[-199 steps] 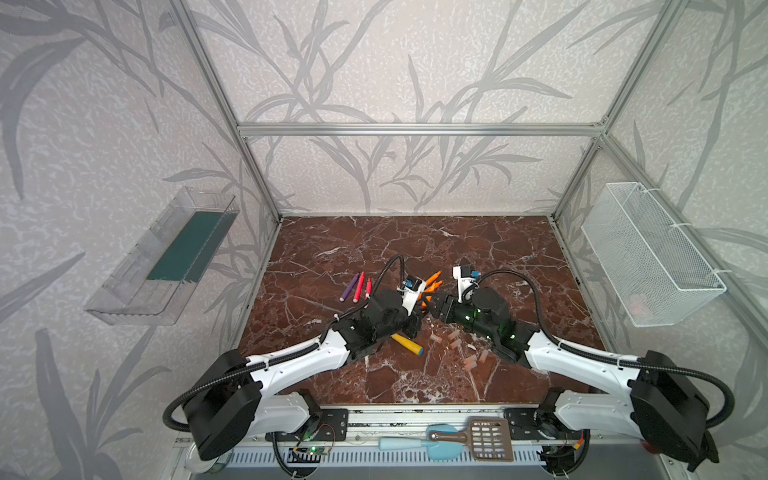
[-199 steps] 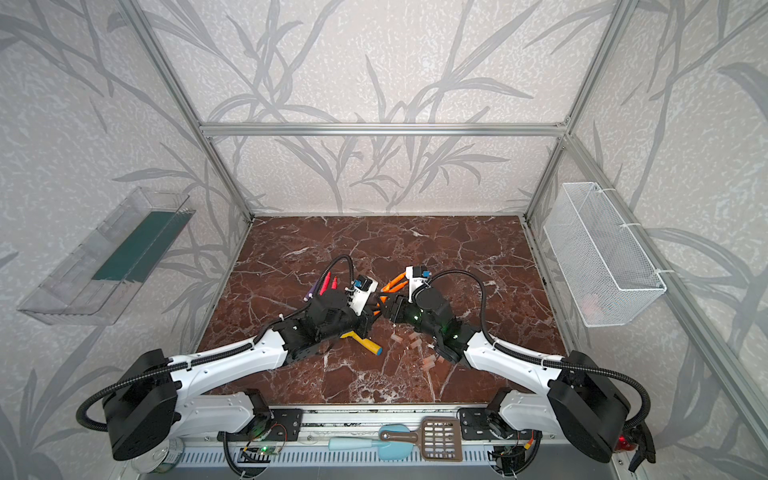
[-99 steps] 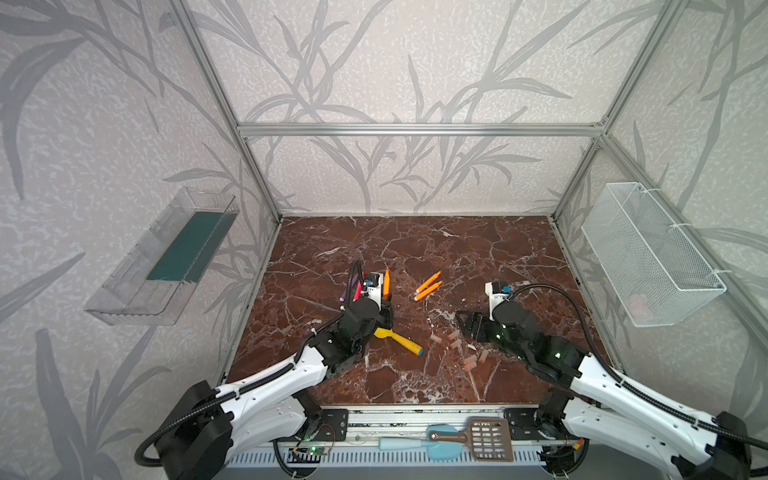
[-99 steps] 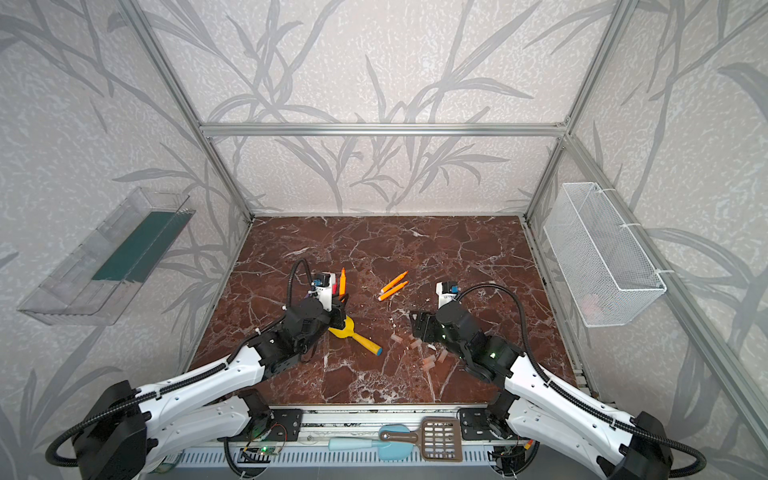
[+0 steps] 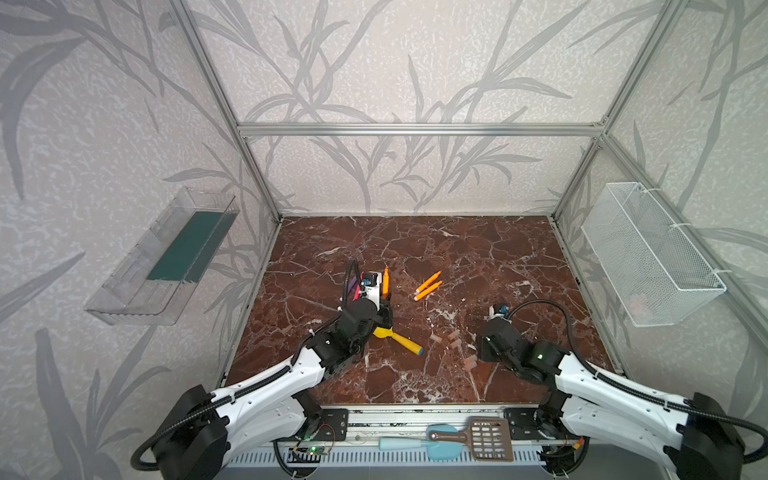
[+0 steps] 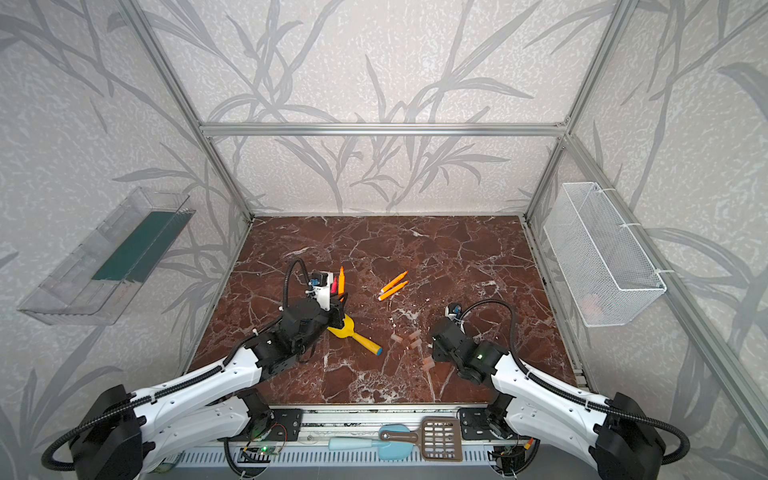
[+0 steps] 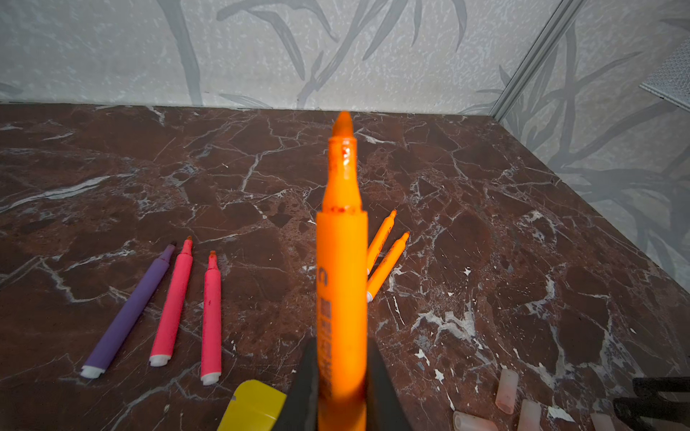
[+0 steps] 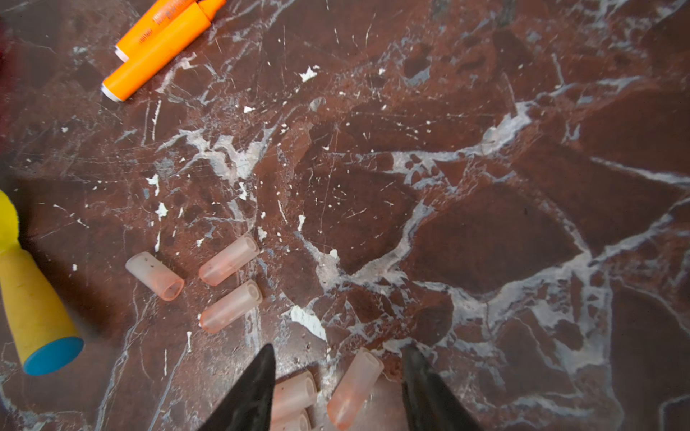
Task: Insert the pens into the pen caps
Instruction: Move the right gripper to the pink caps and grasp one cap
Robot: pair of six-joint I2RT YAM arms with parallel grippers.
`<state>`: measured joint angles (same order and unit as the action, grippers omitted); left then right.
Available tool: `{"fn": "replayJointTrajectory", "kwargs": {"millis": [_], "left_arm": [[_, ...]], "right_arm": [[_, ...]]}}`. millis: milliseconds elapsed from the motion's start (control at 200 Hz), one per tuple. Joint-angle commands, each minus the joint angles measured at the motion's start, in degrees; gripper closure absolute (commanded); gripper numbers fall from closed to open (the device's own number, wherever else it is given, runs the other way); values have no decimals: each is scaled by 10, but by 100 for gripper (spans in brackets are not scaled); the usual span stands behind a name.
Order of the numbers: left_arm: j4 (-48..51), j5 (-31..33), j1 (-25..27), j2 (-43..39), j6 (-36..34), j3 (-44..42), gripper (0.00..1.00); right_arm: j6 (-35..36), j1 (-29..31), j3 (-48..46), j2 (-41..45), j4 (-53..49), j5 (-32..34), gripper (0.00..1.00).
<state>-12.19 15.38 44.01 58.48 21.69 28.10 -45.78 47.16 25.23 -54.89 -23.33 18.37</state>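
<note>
My left gripper (image 7: 341, 347) is shut on an orange pen (image 7: 341, 261) and holds it clear of the table, tip pointing away; it shows in both top views (image 5: 385, 280) (image 6: 341, 280). Two more orange pens (image 5: 428, 284) (image 8: 160, 41) lie mid-table. A purple pen (image 7: 129, 313) and two pinkish-red pens (image 7: 173, 302) lie to the left. My right gripper (image 8: 339, 349) is open, low over several pen caps (image 5: 453, 338). One cap (image 8: 354, 388) lies between its fingers untouched; another (image 8: 295, 395) lies beside one finger.
A yellow toy shovel (image 5: 397, 337) (image 8: 30, 291) lies between the two arms. A clear tray (image 5: 166, 262) hangs on the left wall and a wire basket (image 5: 648, 253) on the right. A spatula and slotted scoop (image 5: 469, 438) lie on the front rail.
A second ago both grippers met mid-table. The left has drawn back left with the orange pen. The right has swung right and down over the caps, its jaws narrowing.
</note>
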Motion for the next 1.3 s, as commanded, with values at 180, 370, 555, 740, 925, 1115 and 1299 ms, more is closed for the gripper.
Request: {"fn": "replayJointTrajectory", "kwargs": {"millis": [180,370,555,740,925,1115,1299], "left_arm": [[0,-9,-3,1,5,15,100],[1,-8,-3,0,5,15,100],[0,-10,-3,0,5,16,100],[-1,-9,-3,0,5,15,100],[-1,-10,-3,-1,5,15,100],[-2,-11,-3,3,4,14,100],[-3,-11,-2,7,3,16,100]], "right_arm": [[-10,-7,22,-115,37,5,55],[-22,-9,33,-141,0,12,64],[-24,-8,32,-124,-34,8,65],[-19,-7,11,-78,-31,-24,64],[-26,-6,-20,-60,-4,-49,59],[-33,-5,-24,-77,-2,-56,61],[-35,-4,-34,-67,4,-63,67]]}}
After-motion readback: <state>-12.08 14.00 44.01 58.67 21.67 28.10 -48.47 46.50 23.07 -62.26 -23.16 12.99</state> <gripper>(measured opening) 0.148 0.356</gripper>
